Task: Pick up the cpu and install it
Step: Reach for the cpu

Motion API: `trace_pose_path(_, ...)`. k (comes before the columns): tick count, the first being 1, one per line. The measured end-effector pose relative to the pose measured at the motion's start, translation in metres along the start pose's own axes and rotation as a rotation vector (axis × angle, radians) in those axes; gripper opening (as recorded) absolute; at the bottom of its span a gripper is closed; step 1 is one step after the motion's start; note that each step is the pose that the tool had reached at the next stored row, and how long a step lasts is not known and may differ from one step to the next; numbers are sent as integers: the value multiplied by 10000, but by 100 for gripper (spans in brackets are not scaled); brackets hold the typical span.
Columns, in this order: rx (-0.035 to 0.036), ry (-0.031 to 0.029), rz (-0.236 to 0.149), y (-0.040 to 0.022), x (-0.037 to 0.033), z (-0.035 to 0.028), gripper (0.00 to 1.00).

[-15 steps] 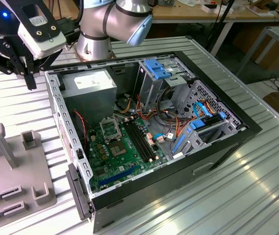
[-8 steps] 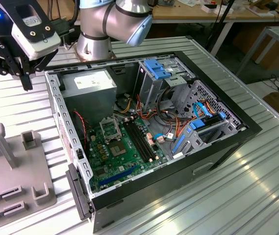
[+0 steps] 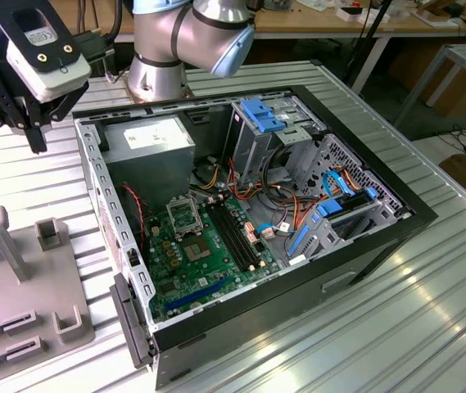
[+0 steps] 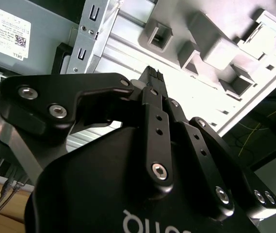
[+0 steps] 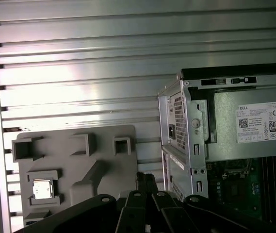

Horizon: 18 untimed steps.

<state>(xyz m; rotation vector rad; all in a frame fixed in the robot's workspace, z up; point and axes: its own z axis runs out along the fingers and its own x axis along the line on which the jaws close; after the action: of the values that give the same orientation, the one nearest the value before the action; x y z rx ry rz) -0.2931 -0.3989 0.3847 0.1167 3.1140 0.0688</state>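
**Cpu lies in its tray while the closed, empty gripper hangs above the table**

Nearest, on the exterior view's left, a grey fixture tray (image 3: pixel 20 311) with raised posts and slots lies on the ribbed aluminium table (image 3: pixel 396 327). In the first wrist view the cpu (image 5: pixel 42 188) lies flat in a square recess of that tray, silver top up. It is on the part of the tray away from the computer case, and nothing touches it.

Farther in, the open computer case (image 3: pixel 257 319) lies on its side in the middle of the table, just beside the tray. On its floor is the green board (image 3: pixel 175 270), which carries the square socket frame (image 3: pixel 185 214) with its hollow middle. The cpu is well apart from that frame and is not yet installed. A grey power supply (image 3: pixel 152 141) fills the case's far corner on the exterior view's left.

Above the table at the far left of the exterior view hangs the gripper (image 3: pixel 36 141), near the case's far left corner and higher than the tray. In both wrist views the gripper (image 4: pixel 151 74) (image 5: pixel 146 178) is pressed together tip to tip with nothing pinched between. It is clear of the tray and apart from the cpu.

Beyond the case stands the arm's base (image 3: pixel 163 65), mounted on the table. Wooden workbenches (image 3: pixel 364 20) run along the back.
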Motion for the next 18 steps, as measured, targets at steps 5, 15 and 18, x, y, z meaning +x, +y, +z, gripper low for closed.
trace_pose_path(5, -1, -1, 0, -3, 42, 2, 11)
trace_pose_path(15, 0, -1, 0, -11, 151, 4, 11)
trace_pose_path(18, 0, 0, -1, -13, 172, 4, 11)
